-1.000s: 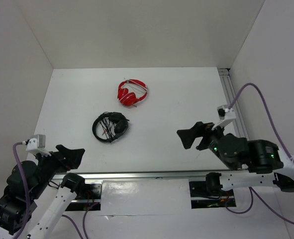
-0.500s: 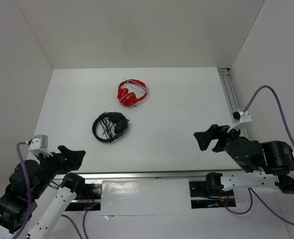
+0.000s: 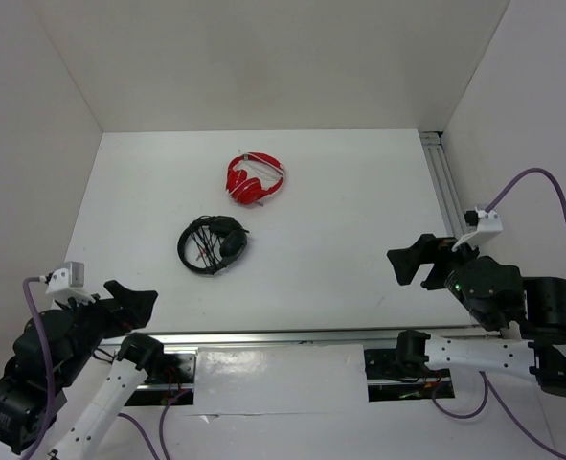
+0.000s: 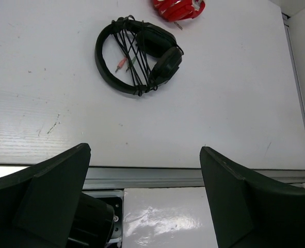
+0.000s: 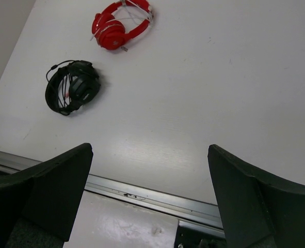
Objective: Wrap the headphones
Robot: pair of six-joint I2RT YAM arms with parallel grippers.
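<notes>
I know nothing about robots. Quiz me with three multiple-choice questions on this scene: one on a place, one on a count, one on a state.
1. The red headphones lie: A in front of the black headphones; B behind them, farther back; C stacked on them.
2. Headsets in view: A one; B three; C two.
3. The left gripper and right gripper are: A open, empty; B shut; C holding a headset.
Answers: B, the red pair lies farther back, apart; C, one red, one black; A, fingers spread, nothing between them.

headphones (image 4: 166, 61): black | smaller headset (image 3: 255, 178): red, white trim | table (image 3: 359, 192): white | left fingers (image 4: 49, 191): black
</notes>
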